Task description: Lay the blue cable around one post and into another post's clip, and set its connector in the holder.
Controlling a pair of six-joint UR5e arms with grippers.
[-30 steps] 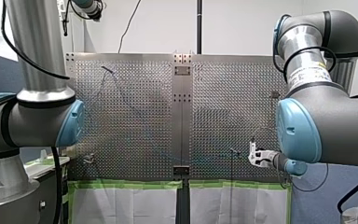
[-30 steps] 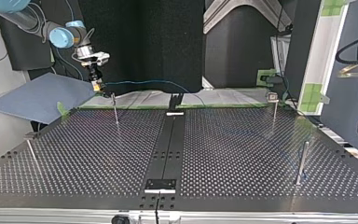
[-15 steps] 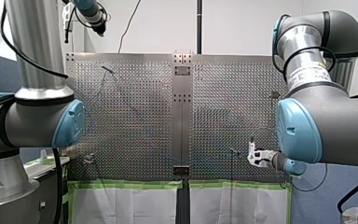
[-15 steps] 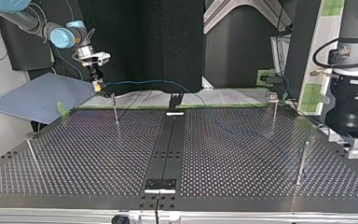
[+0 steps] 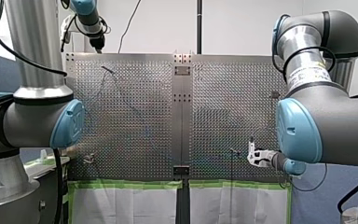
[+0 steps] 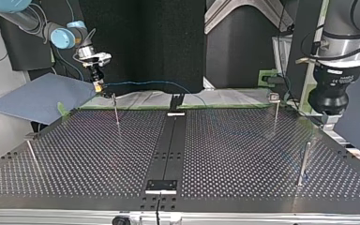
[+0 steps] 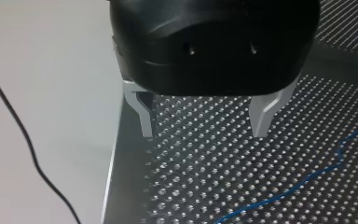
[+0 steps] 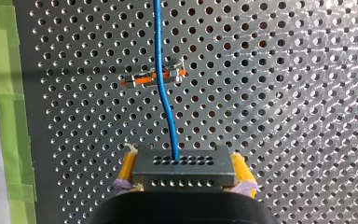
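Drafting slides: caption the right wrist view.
Right tool holds the connector; blue cable runs ahead across a clip over the perforated table.

Two grey-and-blue robot arms are seen in the front view: my left arm [image 5: 32,116] and my right arm [image 5: 326,126]. Two grippers are counted, my left gripper [image 7: 204,133] with two bare metal fingers [image 7: 144,116] and my right gripper [image 8: 183,163] with two yellow-padded fingers [image 8: 127,166]. One thin blue cable [image 8: 161,70] and one grey perforated block connector [image 8: 183,173] are shown. On the one perforated metal table [image 6: 243,154], four thin upright posts [image 6: 116,111] are counted in the top view, though the leaning one at its left is faint and may be something else. One orange-and-metal clip [image 8: 142,80] is seen.
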